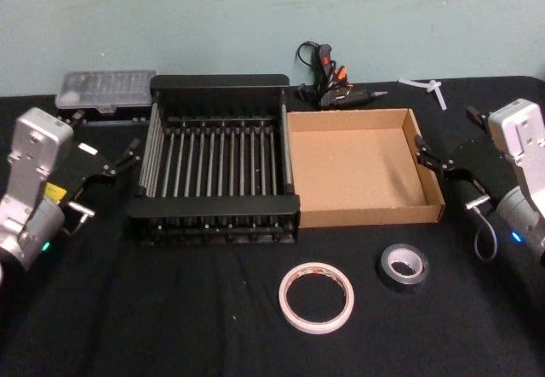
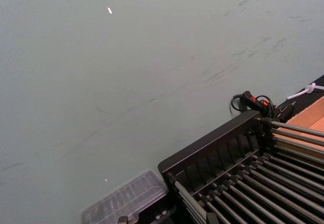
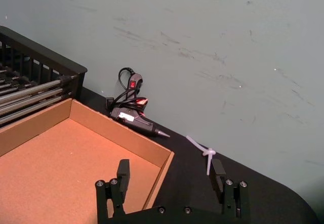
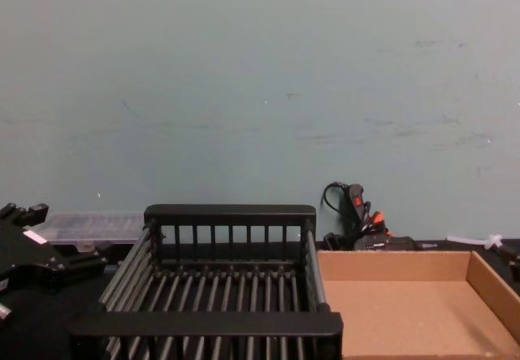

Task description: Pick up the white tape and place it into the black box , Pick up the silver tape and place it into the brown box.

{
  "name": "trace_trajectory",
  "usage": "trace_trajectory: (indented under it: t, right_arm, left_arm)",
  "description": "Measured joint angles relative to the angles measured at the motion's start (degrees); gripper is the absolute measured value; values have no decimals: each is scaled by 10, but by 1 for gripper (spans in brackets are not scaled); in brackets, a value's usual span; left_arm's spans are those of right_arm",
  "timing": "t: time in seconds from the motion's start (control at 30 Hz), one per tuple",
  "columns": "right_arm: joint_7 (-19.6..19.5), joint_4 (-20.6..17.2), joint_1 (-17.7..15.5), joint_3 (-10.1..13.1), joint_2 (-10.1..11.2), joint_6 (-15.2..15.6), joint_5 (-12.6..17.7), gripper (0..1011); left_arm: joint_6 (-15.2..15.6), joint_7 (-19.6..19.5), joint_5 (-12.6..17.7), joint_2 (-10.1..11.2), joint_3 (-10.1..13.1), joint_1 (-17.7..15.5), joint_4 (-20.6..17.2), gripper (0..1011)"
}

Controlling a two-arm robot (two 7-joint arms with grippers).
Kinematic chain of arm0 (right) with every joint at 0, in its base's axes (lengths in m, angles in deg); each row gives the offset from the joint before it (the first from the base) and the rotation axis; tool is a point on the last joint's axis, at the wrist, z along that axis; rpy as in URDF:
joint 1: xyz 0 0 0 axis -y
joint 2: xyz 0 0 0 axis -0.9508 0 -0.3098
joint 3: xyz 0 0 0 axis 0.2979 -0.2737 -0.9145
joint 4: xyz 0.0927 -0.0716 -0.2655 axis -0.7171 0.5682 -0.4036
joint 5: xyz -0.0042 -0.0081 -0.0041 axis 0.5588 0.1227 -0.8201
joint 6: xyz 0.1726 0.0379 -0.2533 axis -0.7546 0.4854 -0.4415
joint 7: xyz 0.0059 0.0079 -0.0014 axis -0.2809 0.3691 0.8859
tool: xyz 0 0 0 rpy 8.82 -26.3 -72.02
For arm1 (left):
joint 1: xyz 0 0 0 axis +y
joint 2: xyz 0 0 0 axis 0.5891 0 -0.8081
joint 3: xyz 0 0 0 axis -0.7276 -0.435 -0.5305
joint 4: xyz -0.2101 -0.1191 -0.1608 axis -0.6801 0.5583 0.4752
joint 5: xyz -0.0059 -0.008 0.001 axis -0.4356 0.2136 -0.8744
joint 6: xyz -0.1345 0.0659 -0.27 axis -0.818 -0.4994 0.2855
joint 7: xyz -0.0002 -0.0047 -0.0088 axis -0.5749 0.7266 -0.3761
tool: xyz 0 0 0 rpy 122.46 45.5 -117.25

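White tape (image 1: 316,297) lies flat before the black box (image 1: 217,215), untouched. Right gripper (image 1: 444,162), jaws spread, waits beside the brown box (image 1: 430,181); left gripper (image 1: 119,162) open. Descend vertically and straddle one rim wall.

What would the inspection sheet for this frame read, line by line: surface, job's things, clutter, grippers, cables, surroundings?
Surface: black cloth-covered table.
Job's things: white tape and silver tape lie flat near the front edge, apart; black box and brown box stand side by side behind them, both empty.
Clutter: glue gun, clear plastic case, white plastic piece along the back.
Grippers: left gripper open, beside the black box; right gripper open, at the brown box's right wall.
Cables: glue gun's black cord, coiled beside it.
Surroundings: scuffed pale green wall.
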Motion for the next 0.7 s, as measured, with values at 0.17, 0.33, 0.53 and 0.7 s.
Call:
trace_trajectory:
  t: [0.17, 0.33, 0.53, 0.7]
  right_arm:
    - [0, 0, 0, 0, 0, 0, 0, 1003]
    - [0, 0, 0, 0, 0, 0, 0, 1003]
    - [0, 0, 0, 0, 0, 0, 0, 1003]
    - [0, 0, 0, 0, 0, 0, 0, 1003]
  left_arm:
    - [0, 0, 0, 0, 0, 0, 0, 1001]
    - [0, 0, 0, 0, 0, 0, 0, 1001]
    - [0, 0, 0, 0, 0, 0, 0, 1001]
    - [0, 0, 0, 0, 0, 0, 0, 1001]
